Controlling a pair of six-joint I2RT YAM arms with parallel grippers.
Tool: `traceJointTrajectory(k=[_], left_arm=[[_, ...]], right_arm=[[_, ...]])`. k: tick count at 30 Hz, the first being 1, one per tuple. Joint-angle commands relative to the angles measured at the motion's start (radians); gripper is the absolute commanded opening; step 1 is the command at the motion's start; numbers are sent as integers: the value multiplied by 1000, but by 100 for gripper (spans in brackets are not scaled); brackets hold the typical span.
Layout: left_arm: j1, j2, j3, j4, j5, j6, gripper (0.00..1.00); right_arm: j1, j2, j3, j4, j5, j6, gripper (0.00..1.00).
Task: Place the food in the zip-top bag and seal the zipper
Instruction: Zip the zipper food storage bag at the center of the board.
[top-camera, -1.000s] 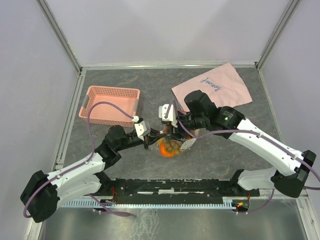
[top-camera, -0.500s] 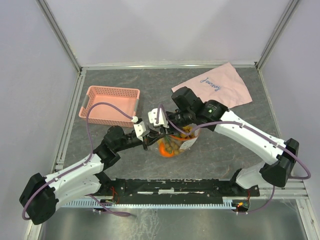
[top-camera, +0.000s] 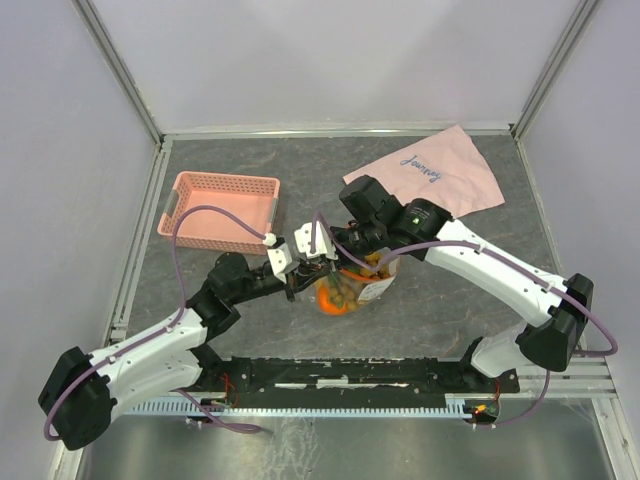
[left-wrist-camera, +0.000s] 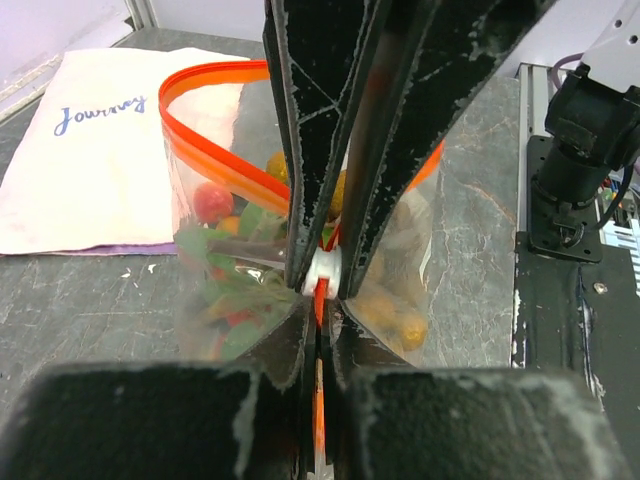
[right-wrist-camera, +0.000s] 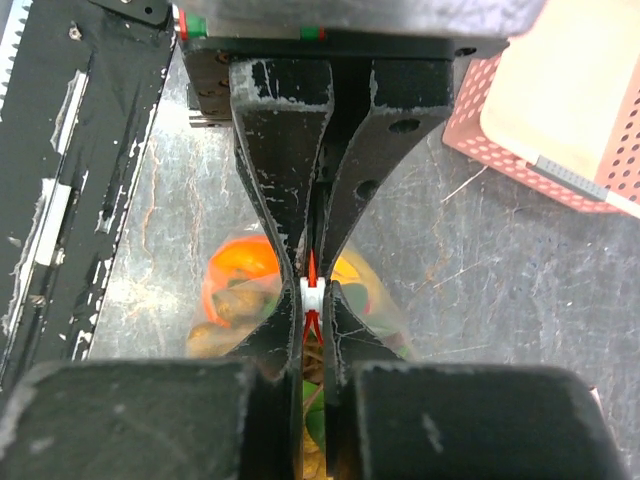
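Left tool (left-wrist-camera: 318, 320) is pinched shut on the zipper (left-wrist-camera: 225, 158), tip to tip with the right tool (left-wrist-camera: 320, 250), likewise clamped there, probably to press the strip closed. Beyond, the zip-top bag (left-wrist-camera: 195, 290) stands on the table (top-camera: 310, 165), food (left-wrist-camera: 212, 200) inside, mouth partly open.

The zip-top bag (left-wrist-camera: 405, 250) is clear, glossy, crinkled plastic with a smooth orange-red plastic zipper (left-wrist-camera: 220, 165), and the food (right-wrist-camera: 240, 268) inside the bag looks smooth and slightly shiny, like moulded plastic. At the bag's mouth, the left gripper (left-wrist-camera: 318, 312) and the right gripper (right-wrist-camera: 312, 325) have matt black fingers, scuffed and scratched white along their edges. Under the bag the table (right-wrist-camera: 480, 270) looks matt, dark grey and mottled like stone, while beyond the bag lies a soft matt pink cloth (left-wrist-camera: 80, 190) and beside it a pink basket (right-wrist-camera: 570, 130) of perforated plastic.
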Motion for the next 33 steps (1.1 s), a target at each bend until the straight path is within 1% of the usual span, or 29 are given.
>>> traceJointTrajectory(k=[1, 7, 15, 20, 24, 27, 28, 33], left_arm=[[-3, -33, -1, 60, -38, 23, 3], [-3, -61, -21, 73, -82, 22, 3], [-2, -62, -28, 79, -153, 2, 3], [-3, -54, -25, 86, -144, -7, 3], [-1, -68, -38, 88, -198, -7, 3], [0, -56, -26, 90, -173, -9, 3], [-1, -47, -21, 89, -154, -6, 6], [-1, -21, 21, 73, -95, 12, 41]], right_arm=[[-8, -3, 50, -80, 63, -16, 2], [-50, -66, 16, -73, 119, 0, 2], [-139, -148, -49, -46, 143, 30, 2], [-147, -169, -84, -11, 112, 58, 2], [-151, -171, -98, -8, 156, 73, 2], [-154, -178, -102, 18, 113, 94, 2], [-154, -176, -100, 26, 99, 103, 2], [-154, -165, -87, 61, 16, 136, 2]])
